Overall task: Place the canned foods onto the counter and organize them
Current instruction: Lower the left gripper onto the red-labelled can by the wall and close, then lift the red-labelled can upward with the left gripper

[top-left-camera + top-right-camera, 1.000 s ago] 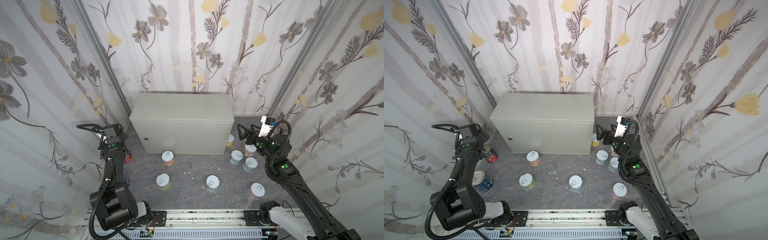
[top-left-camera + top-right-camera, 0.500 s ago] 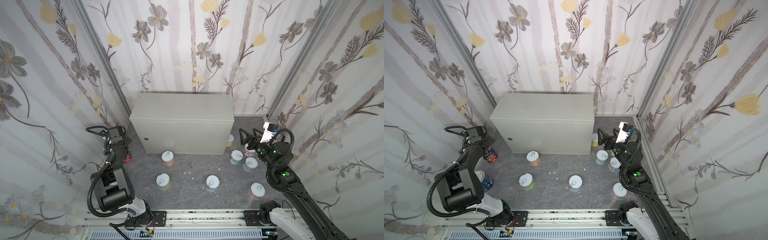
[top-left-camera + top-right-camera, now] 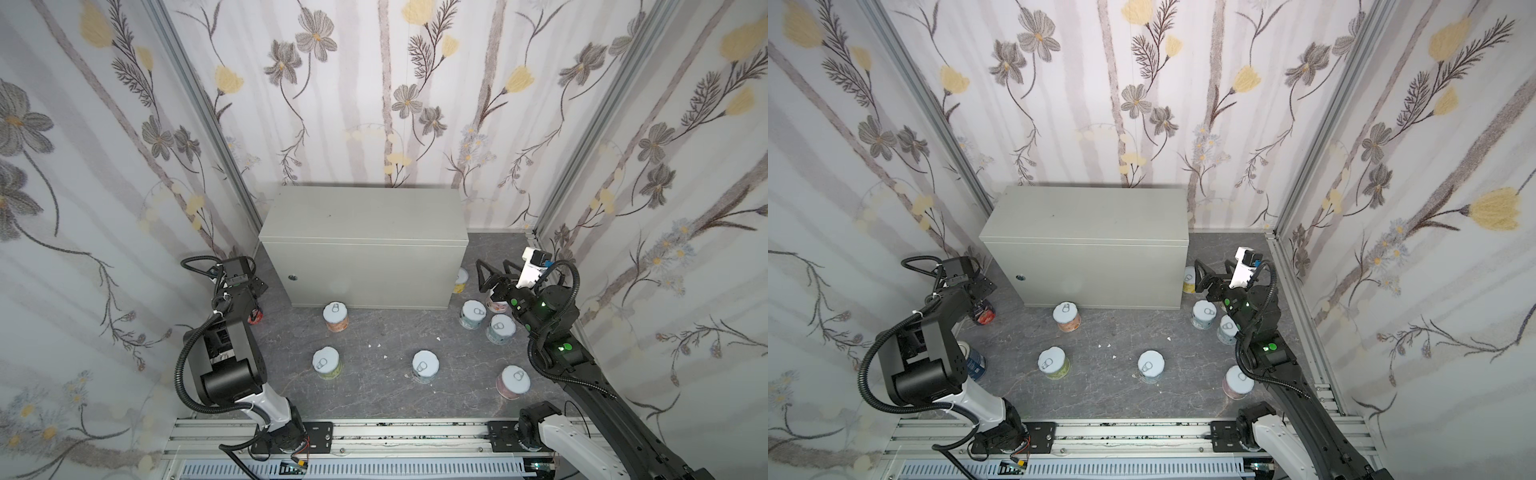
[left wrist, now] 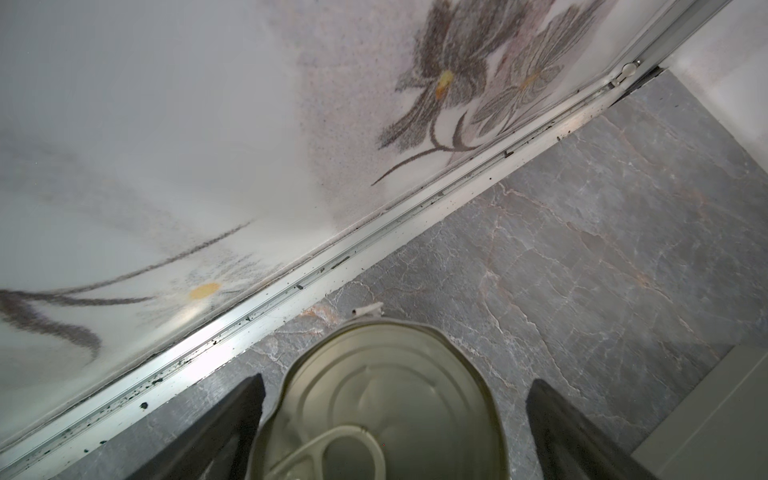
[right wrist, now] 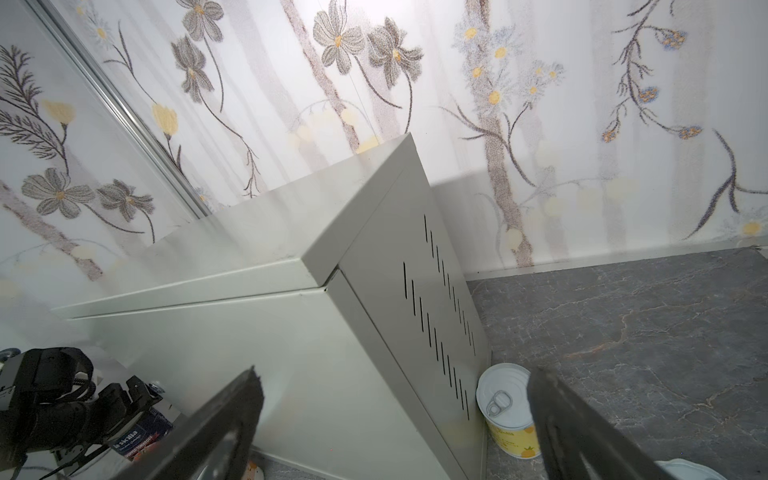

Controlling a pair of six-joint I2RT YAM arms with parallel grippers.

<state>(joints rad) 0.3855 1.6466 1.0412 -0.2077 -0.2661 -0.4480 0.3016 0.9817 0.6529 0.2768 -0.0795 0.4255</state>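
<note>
Grasp step: left gripper point(image 4: 397, 382) jaws apart, straddling tall can point(image 4: 374, 415), unclamped; right gripper point(image 5: 395, 372) spread too, yellow can point(image 5: 505, 411) well below its tips. Next, likely: close, lift to counter point(image 3: 361, 212), its bare top above both claws.

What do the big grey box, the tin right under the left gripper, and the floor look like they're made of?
Grey box: probably painted sheet metal, matte; folded seams, punched vent slots and a round lock. Tin: bare dull silver metal on top, with stamped rings and a pull tab. Floor: grey veined stone look, matte; real stone or a printed sheet, I cannot tell.
</note>
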